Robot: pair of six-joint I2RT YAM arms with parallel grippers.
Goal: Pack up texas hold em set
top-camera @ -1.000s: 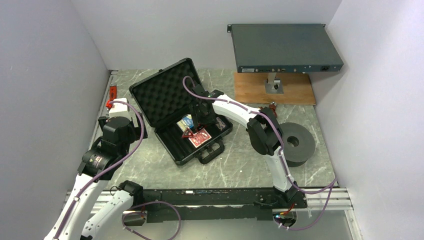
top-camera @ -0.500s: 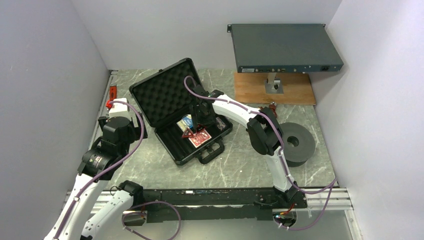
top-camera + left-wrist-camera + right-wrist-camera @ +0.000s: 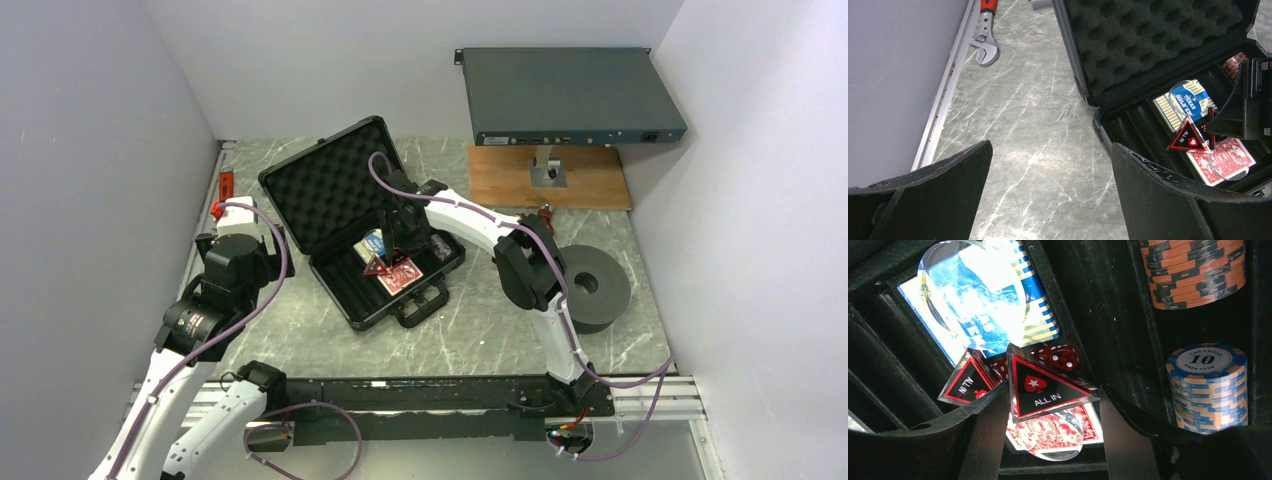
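- We see the right tool (image 3: 1050, 440) gripping an upright triangular token (image 3: 1045, 387) by its edges, inside the open briefcase (image 3: 310, 190).
- Just past its tips we note a second token (image 3: 968, 382), red dice (image 3: 1062, 356) and the blue deck (image 3: 1040, 315).
- The red deck (image 3: 1223, 160) lies under its tips, chip rolls (image 3: 1205, 390) to its right.
- The left tool (image 3: 1050, 200) is wide over bare surface (image 3: 1023, 125), with the briefcase to its right.

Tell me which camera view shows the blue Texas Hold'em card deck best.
The left wrist view: the blue Texas Hold'em card deck lies nearly whole in the black foam-lined case, its lettering readable. The right wrist view crops it and puts a glaring clear round disc over it; the top view shows only a small blue patch.
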